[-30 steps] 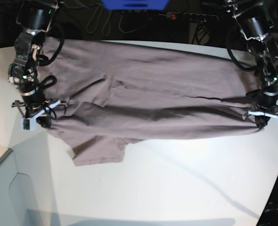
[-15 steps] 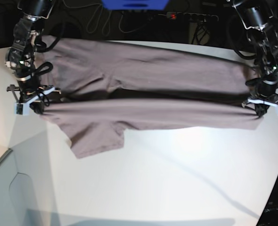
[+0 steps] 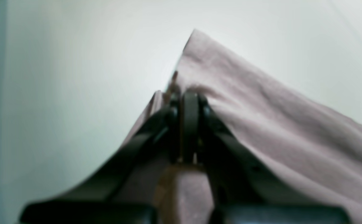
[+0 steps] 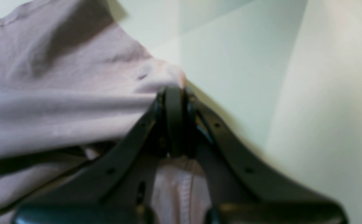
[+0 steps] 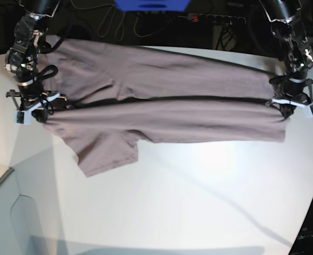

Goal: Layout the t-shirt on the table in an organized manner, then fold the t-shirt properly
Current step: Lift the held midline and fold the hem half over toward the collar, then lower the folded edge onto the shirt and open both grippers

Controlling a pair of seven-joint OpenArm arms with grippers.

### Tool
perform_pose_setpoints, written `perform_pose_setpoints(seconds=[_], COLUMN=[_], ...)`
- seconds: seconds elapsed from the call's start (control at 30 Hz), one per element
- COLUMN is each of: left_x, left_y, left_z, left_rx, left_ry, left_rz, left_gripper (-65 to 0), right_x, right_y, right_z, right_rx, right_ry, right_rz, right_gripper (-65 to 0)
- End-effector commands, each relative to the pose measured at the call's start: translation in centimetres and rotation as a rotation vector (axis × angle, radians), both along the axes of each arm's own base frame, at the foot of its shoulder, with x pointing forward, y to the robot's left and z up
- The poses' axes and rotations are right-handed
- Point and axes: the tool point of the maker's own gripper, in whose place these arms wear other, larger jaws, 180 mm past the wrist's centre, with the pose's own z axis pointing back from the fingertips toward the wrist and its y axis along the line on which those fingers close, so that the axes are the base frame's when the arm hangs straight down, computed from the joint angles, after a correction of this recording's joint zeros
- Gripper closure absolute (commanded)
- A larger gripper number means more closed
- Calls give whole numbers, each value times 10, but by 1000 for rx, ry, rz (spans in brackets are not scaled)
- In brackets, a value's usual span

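Firmly, both grippers were clamped shut on cloth. The left gripper [image 5: 290, 106], at the right side of the base view, had its black jaws pressed together on an edge of the t-shirt [image 5: 167, 101]; its wrist view showed fabric squeezed between them, with a pointed corner of cloth rising just beyond the tips. The right gripper [image 5: 33, 107], at the left side of the base view, pinched the opposite end in the same way, a small bulge of cloth pushing out past its closed jaws.

Between the two grips the shirt was pulled into a long, taut band running left to right across the far half of the table [image 5: 199, 202]. A dark line of shadow ran along its far side, which suggested that the band was lifted off the surface, while the far portion lay on the table. One short sleeve [image 5: 106, 154] hung loose toward the near left, resting flat.

By my reading this was the laying-out step, not yet folding. The next move called for lowering both ends evenly, keeping tension so no creases set in.

The shirt looked like soft, matte, dusty mauve cotton with gentle wrinkles; the table was smooth, matte white.
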Motion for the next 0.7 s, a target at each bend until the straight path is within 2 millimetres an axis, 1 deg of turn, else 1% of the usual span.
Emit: perform_pose_setpoints(seconds=[0.0,0.1,0.37,0.5,0.57,0.67], left_x=[5,1,-2,-1,-2,-2], left_y=[6,6,6,5,6,6], left_z=[11,7,8,8,8,8], left_rx=[14,12,17,17,18,18], left_ry=[-39,-26,-24,-24,-24,-24], left_rz=[4,5,1,-2,1,1], left_gripper=[0,0,0,-6,-40,-117], right_x=[8,7,1,1,1,2], right_y=[-5,-6,-3,-4,-4,-3], right_z=[14,12,-7,-8,-8,-8], right_rx=[-16,-16,15,15,15,16], right_ry=[-50,-46,-2,0,0,0], right_rz=[2,0,-6,-6,-6,-4], right_gripper=[0,0,0,0,0,0])
